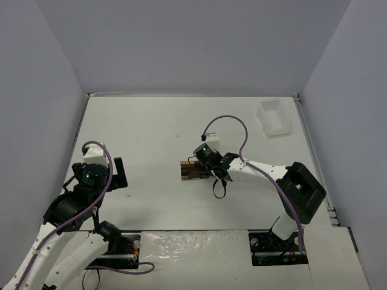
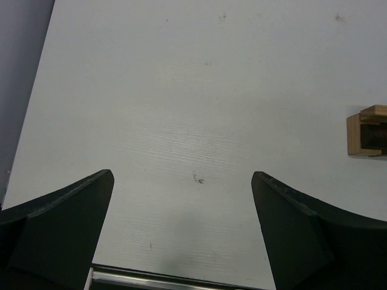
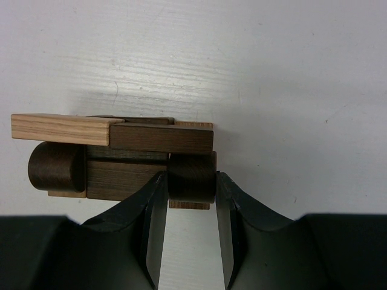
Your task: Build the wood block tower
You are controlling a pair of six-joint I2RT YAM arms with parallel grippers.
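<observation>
Dark wood: a round block (image 3: 191,168) is clamped in the right gripper (image 3: 190,181), at the near end of the wood block tower (image 3: 139,142) just ahead of it; I judge it is the placing step; next, release gently and retreat straight; the left gripper (image 2: 181,187) stands apart, empty, with the tower to its right.

Surface: white matte table (image 1: 151,127), rectangular. The left wrist view shows faint scuffs and one small dark mark (image 2: 198,179) on bare surface.

On it, about mid-depth and slightly right of centre: wood block tower (image 1: 192,171), a compact stack of dark brown and light tan pieces. In the right wrist view a tan plank on top overhangs one side.

Far right corner: white tray (image 1: 275,118), lying flat, skewed to the table edge, well apart from the tower.

Near edge: left arm base (image 1: 124,248) and right arm base (image 1: 272,248), with a glossy, wrinkled white sheet (image 1: 193,244) between them.
</observation>
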